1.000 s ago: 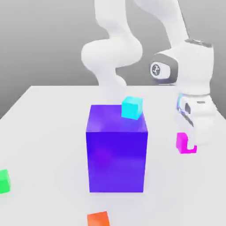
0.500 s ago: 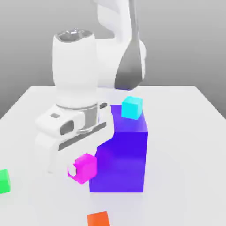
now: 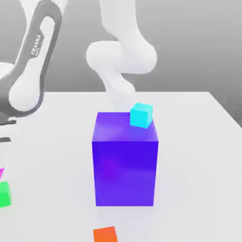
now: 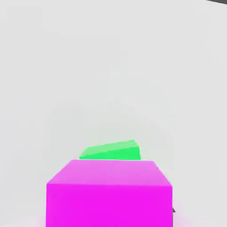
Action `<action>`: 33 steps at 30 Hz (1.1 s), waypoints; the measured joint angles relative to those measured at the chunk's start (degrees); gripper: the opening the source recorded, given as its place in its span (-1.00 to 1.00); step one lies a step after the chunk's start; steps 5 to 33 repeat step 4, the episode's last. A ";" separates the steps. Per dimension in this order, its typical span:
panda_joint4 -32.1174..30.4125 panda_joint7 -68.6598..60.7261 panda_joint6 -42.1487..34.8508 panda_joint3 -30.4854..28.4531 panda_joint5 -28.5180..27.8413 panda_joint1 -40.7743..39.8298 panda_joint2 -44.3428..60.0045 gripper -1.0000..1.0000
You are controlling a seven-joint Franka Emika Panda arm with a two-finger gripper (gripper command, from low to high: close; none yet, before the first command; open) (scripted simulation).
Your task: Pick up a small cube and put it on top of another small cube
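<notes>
Carrying the magenta cube (image 4: 109,193) clamped in its shut claw, the arm has swung from beside the big blue block to just above the green cube (image 3: 4,194); next comes lowering and release.

Green cube (image 4: 113,151) half behind magenta cube (image 4: 109,193)

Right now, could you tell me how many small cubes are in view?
4. The cyan cube sits on the big blue block; the orange cube lies in front of that block; the green cube is at the exterior view's left edge, the magenta cube just above it.
</notes>
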 joint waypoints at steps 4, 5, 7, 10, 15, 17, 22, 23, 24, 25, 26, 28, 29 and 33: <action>0.11 -0.78 0.99 0.90 1.12 -0.72 1.23 1.00; 0.11 -0.78 0.99 0.90 1.12 -0.72 1.23 1.00; 0.11 -0.78 0.99 0.90 1.12 -0.72 1.23 1.00; 0.11 -0.78 0.99 0.90 1.12 -0.72 1.23 1.00; 0.11 -0.78 0.99 0.90 1.12 -0.72 1.23 1.00; 0.11 -0.78 0.99 0.90 1.12 -0.72 1.23 1.00; 0.11 -0.78 0.99 0.90 1.12 -0.72 1.23 1.00; 0.11 -0.78 0.99 0.90 1.12 -0.72 1.23 1.00; 0.11 -0.78 0.99 0.90 1.12 -0.72 1.23 1.00; 0.11 -0.78 0.99 0.90 1.12 -0.72 1.23 1.00; 0.11 -0.78 0.99 0.90 1.12 -0.72 1.23 1.00; 0.11 -0.78 0.99 0.90 1.12 -0.72 1.23 1.00; 0.11 -0.78 0.99 0.90 1.12 -0.72 1.23 1.00; 0.11 -0.78 0.99 0.90 1.12 -0.72 1.23 1.00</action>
